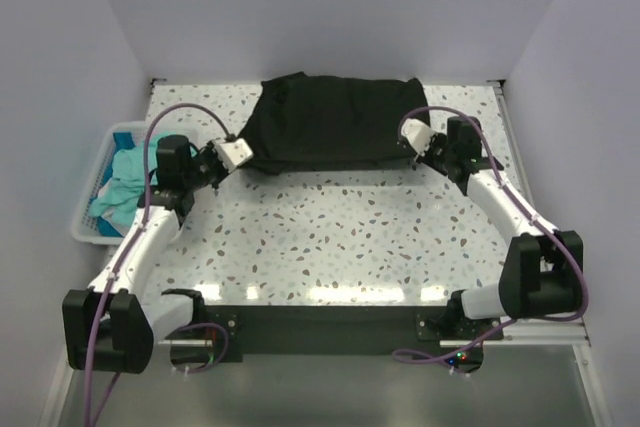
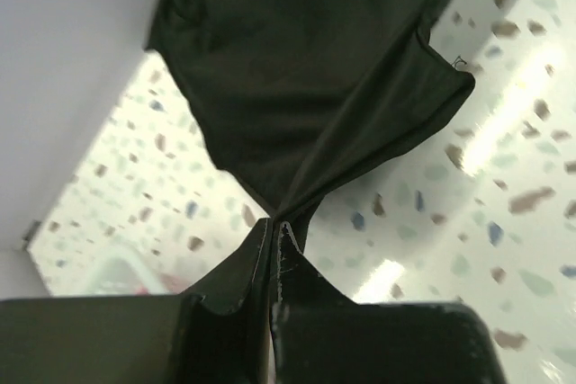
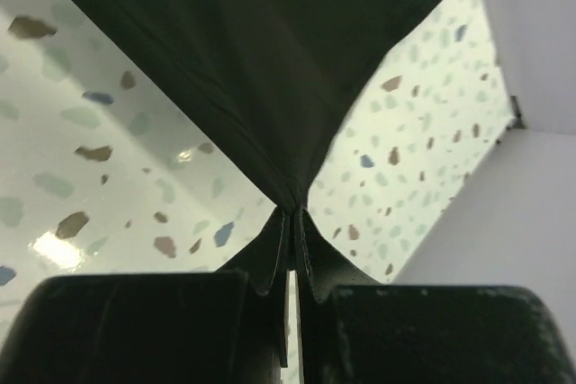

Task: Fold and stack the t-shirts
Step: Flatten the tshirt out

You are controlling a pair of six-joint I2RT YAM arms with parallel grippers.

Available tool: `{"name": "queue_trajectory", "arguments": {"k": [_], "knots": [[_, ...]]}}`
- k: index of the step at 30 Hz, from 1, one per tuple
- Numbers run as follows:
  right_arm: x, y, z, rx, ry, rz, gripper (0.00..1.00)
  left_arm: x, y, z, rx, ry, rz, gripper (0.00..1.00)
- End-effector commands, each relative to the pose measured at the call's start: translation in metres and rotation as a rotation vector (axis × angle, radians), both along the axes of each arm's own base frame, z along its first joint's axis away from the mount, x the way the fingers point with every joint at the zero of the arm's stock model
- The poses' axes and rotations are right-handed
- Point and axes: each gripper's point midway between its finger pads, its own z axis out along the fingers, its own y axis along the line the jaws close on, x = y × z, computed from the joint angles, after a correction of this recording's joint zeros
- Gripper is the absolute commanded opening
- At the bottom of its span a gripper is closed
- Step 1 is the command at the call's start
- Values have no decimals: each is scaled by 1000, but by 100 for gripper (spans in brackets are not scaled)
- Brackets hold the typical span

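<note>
Black t-shirt lay at table's far edge. Left gripper clamped its left corner; right gripper, right corner.

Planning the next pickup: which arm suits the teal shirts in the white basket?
Left, probably: the white slatted plastic basket of teal cloth shirts lies beside the left gripper, far from the right gripper. Both pinch the black cloth t-shirt.

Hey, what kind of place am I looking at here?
Probably a robot lab test cell, not a home: a speckled table boxed in by plain white walls, the left gripper and right gripper both pinching a black t-shirt, and a white basket of teal shirts on the left.
</note>
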Motion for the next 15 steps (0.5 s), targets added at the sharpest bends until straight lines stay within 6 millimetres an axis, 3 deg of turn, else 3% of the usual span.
{"name": "queue_trajectory", "arguments": {"k": [1, 5, 8, 15], "knots": [[-2, 3, -3, -62, -34, 65, 0, -17, 0, -13, 91, -20, -76, 0], [-22, -4, -44, -107, 113, 61, 0, -35, 0, -48, 136, 82, -122, 0], [-42, -8, -62, -133, 188, 73, 0, -55, -2, -74, 182, 155, -184, 0], [-93, -15, -76, -182, 313, 127, 0, -100, -3, -96, 250, 254, -307, 0]]}}
